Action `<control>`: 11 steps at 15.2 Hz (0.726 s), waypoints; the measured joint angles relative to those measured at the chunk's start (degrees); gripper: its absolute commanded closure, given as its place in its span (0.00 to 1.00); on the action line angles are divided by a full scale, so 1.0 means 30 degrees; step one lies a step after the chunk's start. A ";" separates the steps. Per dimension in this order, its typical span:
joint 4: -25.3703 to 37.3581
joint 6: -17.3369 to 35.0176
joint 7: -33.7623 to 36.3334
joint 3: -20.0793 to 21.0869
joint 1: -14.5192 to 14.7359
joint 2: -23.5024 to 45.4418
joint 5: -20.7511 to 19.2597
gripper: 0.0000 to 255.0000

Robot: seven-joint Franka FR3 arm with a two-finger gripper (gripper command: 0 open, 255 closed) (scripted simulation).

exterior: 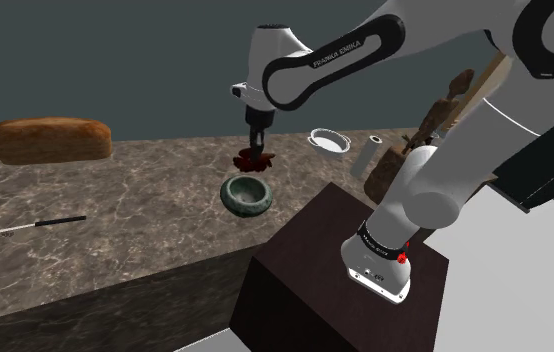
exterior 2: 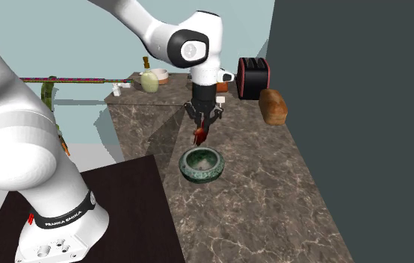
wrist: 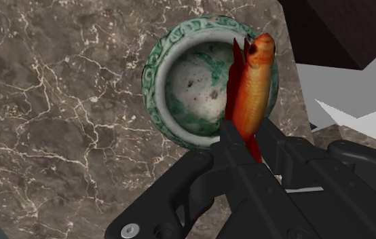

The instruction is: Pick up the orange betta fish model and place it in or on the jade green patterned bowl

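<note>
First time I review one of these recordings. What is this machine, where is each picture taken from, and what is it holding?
It is one white robot arm on a dark box stand, in a simulator's render. One picture looks from beside the stand, the second from another side, the third from a camera on the hand. Its black end effector, a two-finger claw, is shut on an orange fish model, held in the air over a green patterned bowl, not yet in it. The bowl sits on a marble counter, which also bears a bread loaf and a white dish.
</note>
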 measured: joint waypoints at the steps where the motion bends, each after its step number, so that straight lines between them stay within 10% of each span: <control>1: -0.0282 0.0379 -0.0025 -0.0016 -0.0014 0.0104 -0.0008 1.00; 11: -0.1151 0.3245 0.0080 0.0024 -0.0002 0.2103 -0.0070 1.00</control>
